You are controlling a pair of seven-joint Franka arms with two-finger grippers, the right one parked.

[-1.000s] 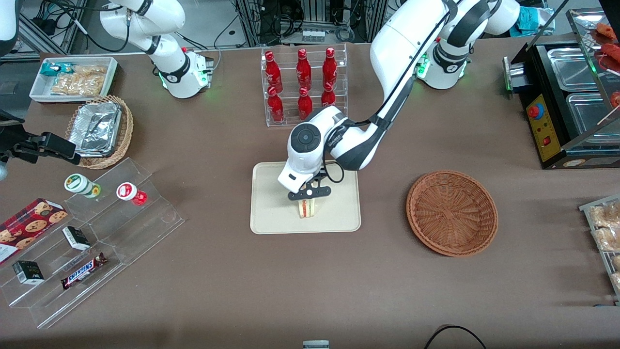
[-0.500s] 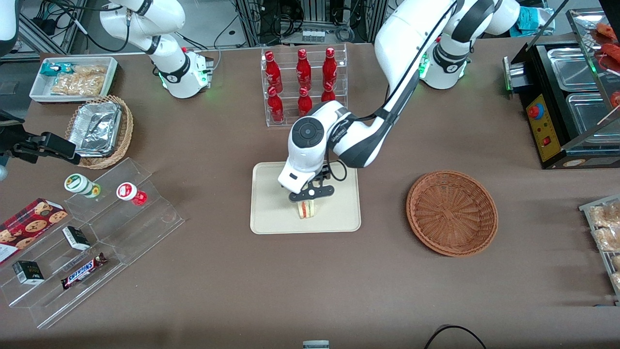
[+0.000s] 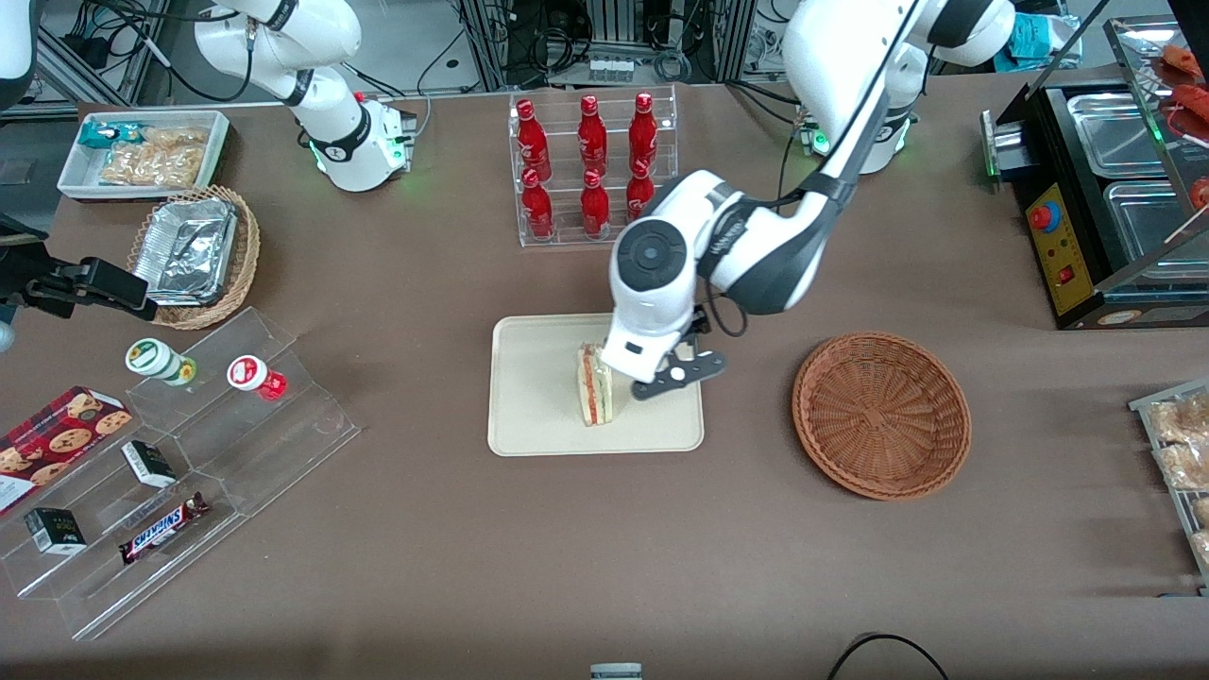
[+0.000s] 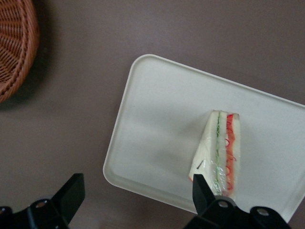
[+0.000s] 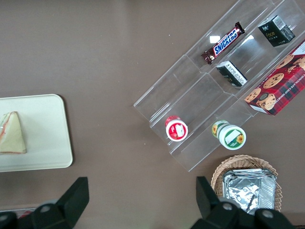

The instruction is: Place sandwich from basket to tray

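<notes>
One end effector [image 4: 136,200] spread wide, apparently clear of sandwich [image 4: 218,150], tray [image 4: 157,138].

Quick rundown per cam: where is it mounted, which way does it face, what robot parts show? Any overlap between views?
Front view: high, facing the robots across the table; both arms show, gripper open above the tray, beside the sandwich.
Left wrist view: looks straight down past its own fingers at sandwich, tray, basket.
Right wrist view: looks down; parked fingers show, plus a clear stand of snacks.
Shared: sandwich on tray appears in all three.
</notes>
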